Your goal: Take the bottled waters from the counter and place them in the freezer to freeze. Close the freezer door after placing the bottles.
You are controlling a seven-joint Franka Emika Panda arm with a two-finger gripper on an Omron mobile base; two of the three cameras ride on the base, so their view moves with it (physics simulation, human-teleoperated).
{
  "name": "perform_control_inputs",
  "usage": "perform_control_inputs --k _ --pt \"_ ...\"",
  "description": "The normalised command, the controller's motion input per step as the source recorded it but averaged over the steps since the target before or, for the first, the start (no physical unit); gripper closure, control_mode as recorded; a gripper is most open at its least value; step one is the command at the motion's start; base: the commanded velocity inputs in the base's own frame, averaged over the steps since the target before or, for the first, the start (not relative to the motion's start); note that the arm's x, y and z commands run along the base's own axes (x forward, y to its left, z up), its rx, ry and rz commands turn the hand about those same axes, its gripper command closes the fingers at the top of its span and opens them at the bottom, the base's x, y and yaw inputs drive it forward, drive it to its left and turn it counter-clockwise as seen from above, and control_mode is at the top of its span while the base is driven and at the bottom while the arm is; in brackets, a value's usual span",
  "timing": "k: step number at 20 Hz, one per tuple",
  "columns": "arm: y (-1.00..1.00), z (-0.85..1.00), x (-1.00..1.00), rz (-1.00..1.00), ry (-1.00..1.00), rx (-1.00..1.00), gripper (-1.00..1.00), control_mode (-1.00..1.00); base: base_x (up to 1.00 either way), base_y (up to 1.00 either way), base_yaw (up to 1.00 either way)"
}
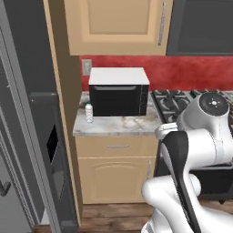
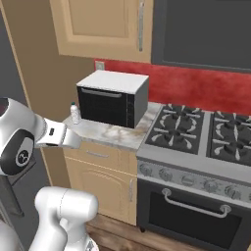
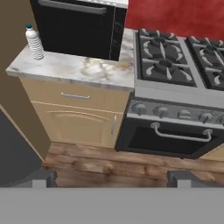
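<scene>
Marble-patterned worktop, white and beige with brown veins, sits on tan wooden cabinets between a tall tan side panel and a black gas stovetop. One clear-white ribbed bottle with a blue cap stands upright on the worktop near its left end, just beside the left front corner of a black-fronted, white-topped countertop oven. Whether bottle and oven touch cannot be told. The oven occupies the rear of the worktop, leaving the front strip bare. The same bottle appears upright at the upper left of the hand view, close to the worktop's left edge.

Grey freezer stands at the far left of the left base view, with a dark dispenser recess visible on one door panel. Whether its doors are open or closed cannot be told from these pictures.

White arm rises in the lower right of the left base view, well apart from the bottle. Claw stands open, its two dark tips wide apart at the bottom of the hand view, with nothing between them. It looks down at the wooden floor in front of the cabinets and the range's oven door.

Red backsplash runs behind the stovetop and oven, under tan upper cabinets.
</scene>
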Motion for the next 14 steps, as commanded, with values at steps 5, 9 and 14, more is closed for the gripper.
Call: perform_control_inputs --k 5,9,14 --pt "0.00 0.00 0.00 0.00 0.00 0.00 -1.00 1.00 0.13 -0.37 0.05" --pt "0.00 0.00 0.00 0.00 0.00 0.00 -1.00 1.00 0.12 -0.21 0.03" --pt "0.00 0.00 0.00 0.00 0.00 0.00 -1.00 1.00 0.29 -0.15 0.05"
